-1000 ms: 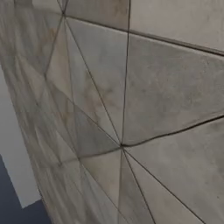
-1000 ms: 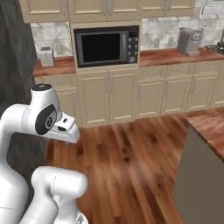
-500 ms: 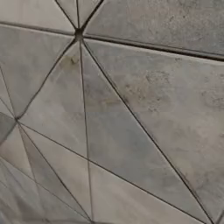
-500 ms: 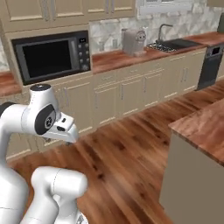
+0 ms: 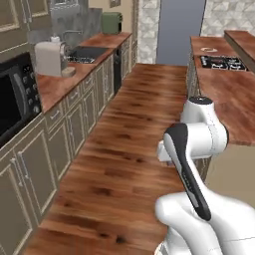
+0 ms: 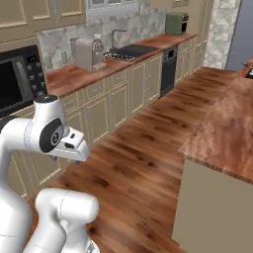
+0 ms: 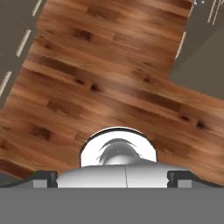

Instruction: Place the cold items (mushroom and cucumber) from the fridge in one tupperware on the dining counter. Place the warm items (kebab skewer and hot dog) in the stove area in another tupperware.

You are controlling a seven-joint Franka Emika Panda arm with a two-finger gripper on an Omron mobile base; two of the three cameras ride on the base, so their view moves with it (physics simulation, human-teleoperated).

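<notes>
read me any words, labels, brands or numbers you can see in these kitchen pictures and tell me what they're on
None can be read.
Microwave: its keypad shows small pale marks, too small and blurred to read.
Coffee machine, green toaster, stove: no lettering visible.
Cabinets, counters and the robot arm: plain, no text or signs.

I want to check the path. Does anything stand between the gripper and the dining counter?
Nothing visible does. Only bare wood floor lies between the arm and the dining counter; the open gripper holds nothing.
</notes>
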